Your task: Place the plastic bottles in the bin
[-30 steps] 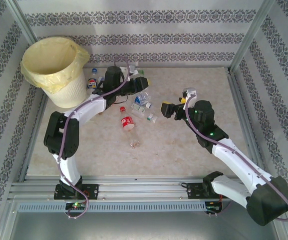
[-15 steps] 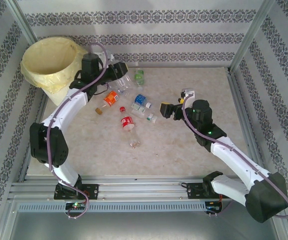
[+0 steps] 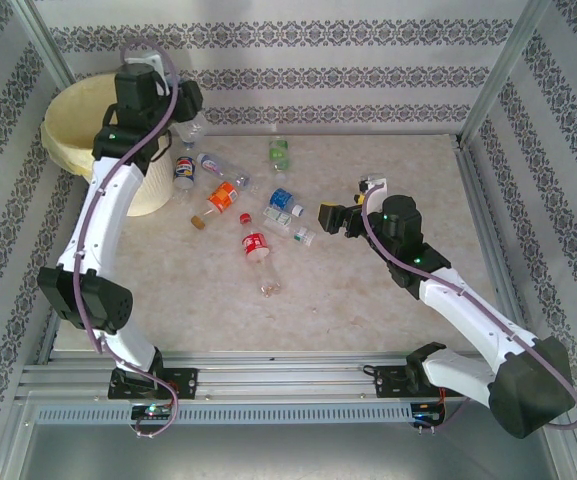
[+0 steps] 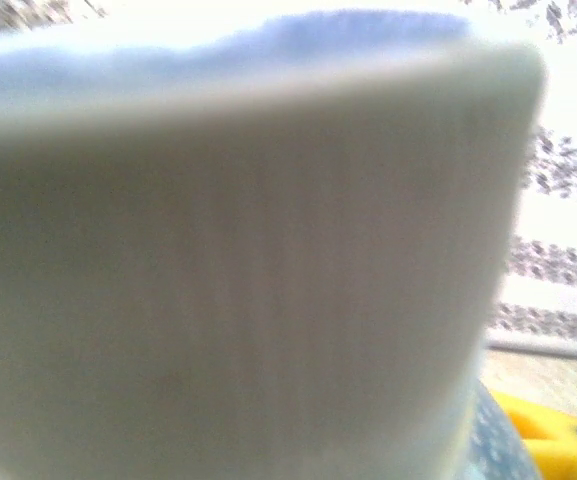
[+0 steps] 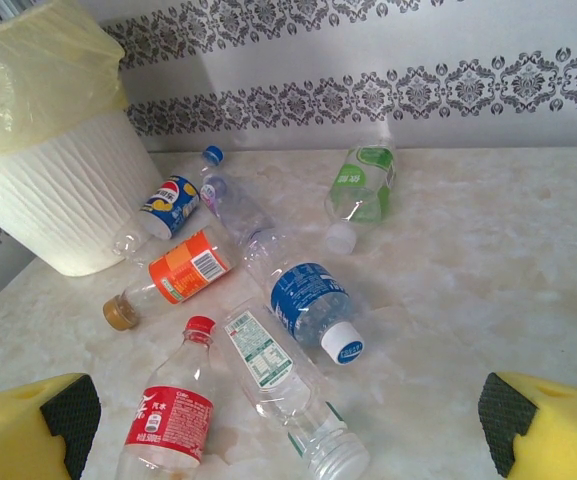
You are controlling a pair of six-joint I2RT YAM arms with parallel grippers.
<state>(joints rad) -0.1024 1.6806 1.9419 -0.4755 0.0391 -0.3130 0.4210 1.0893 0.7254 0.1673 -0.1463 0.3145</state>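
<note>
Left gripper (image 3: 186,103) above bin (image 3: 68,150) rim, table (image 3: 388,300) far-left corner, fingers part-closed on what looks like a clear bottle (image 3: 195,128), not yet dropped | right gripper (image 3: 340,215) wide open, empty | about eight bottles (image 3: 254,245) left beside bin

Ahead of my right tool (image 5: 288,418), I see the bottles (image 5: 303,295) as clear glossy plastic with shiny printed labels (image 5: 183,268), on a pale marble-look surface (image 5: 488,260), smooth with a dull sheen. Off to its left the bin (image 5: 68,215) is matt white ribbed plastic, lined with a thin, wrinkled yellow film bag (image 5: 28,80). The tool's fingers (image 5: 13,428) look matt yellow, their pads (image 5: 73,412) black and rubbery. The bottle (image 3: 194,128) in my left tool (image 3: 188,110) shows what looks like a finely ribbed whitish cap (image 4: 248,280), blurred.
</note>
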